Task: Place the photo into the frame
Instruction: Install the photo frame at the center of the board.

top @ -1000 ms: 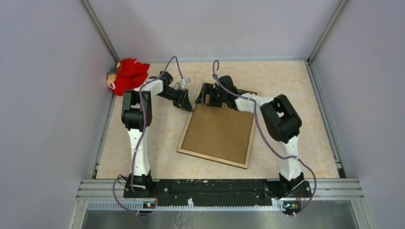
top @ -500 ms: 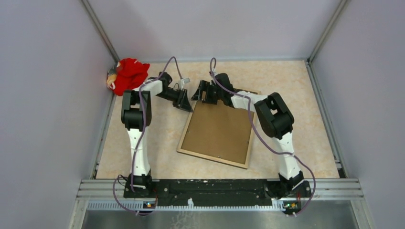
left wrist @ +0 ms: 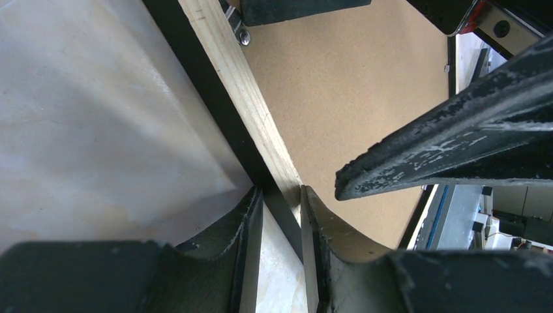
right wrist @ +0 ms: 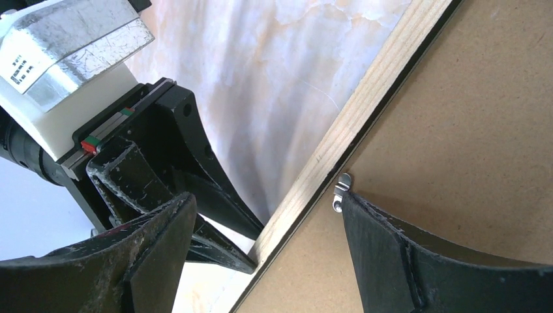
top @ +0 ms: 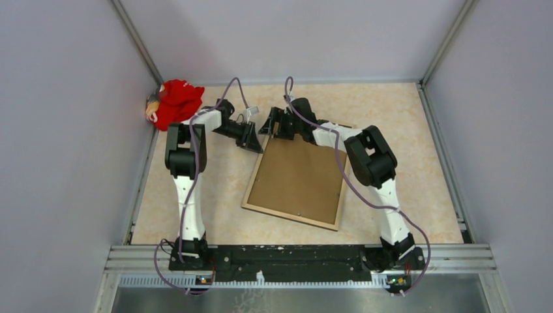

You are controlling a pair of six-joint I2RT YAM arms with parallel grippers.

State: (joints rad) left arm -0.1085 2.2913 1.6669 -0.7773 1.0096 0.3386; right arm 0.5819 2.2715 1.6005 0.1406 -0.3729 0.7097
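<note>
Two-fingered left end effector (left wrist: 280, 190) clamps the frame (left wrist: 222, 59) by its rail; right end effector (right wrist: 266, 195) gapes wide over it

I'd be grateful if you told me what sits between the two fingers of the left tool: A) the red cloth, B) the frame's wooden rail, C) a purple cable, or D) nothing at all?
B: in the left wrist view the left tool has one finger on either side of the tan wooden rail of the frame, which lies back-up on the table.

Left tool (top: 255, 144) and right tool (top: 269, 129) crowd frame (top: 291, 217) corner.
</note>
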